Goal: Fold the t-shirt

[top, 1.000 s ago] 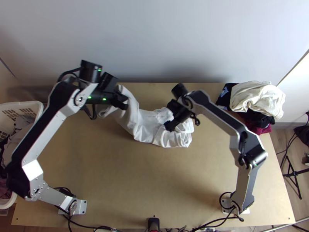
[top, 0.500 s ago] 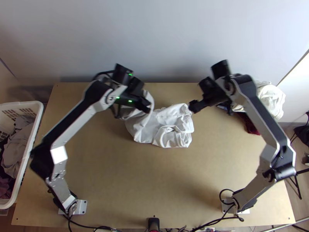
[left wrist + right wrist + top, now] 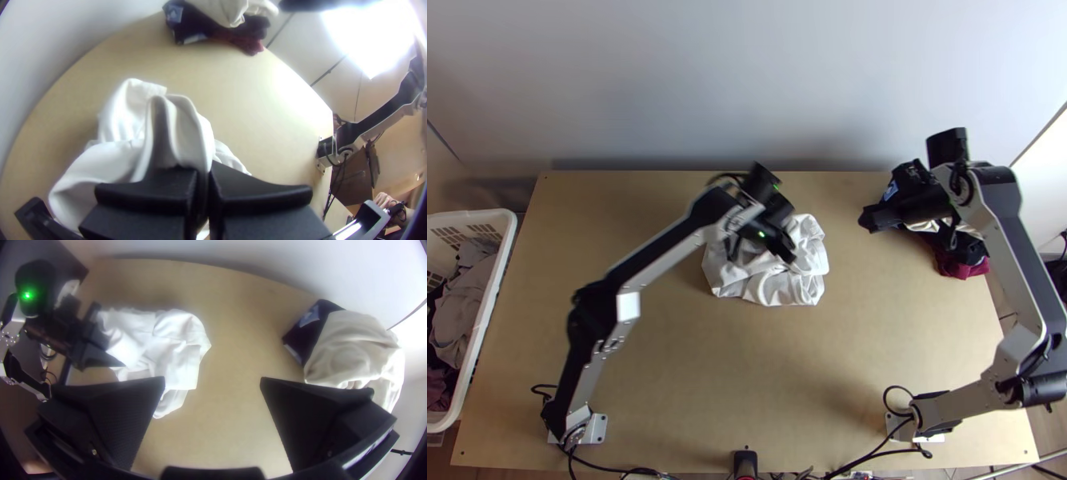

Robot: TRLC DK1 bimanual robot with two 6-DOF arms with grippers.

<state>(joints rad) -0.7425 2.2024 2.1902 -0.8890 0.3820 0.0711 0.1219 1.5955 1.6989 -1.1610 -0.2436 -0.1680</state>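
My left pincer (image 3: pixel 787 253), clamped on the white t-shirt (image 3: pixel 771 290), has swung rightward, bringing the held part over the bunched rest, nearer the tabletop's (image 3: pixel 683 360) front edge. My right pincer (image 3: pixel 869 221), spread apart, has withdrawn beside the clothes pile (image 3: pixel 961 262); open room stretches nearward.

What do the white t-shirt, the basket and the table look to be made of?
T-shirt: soft matte fabric, perhaps cotton, judging by its loose folds.
Basket: probably smooth moulded plastic, given the rounded rim and slotted wall.
Table: likely wood or wood board, from its even tan top.
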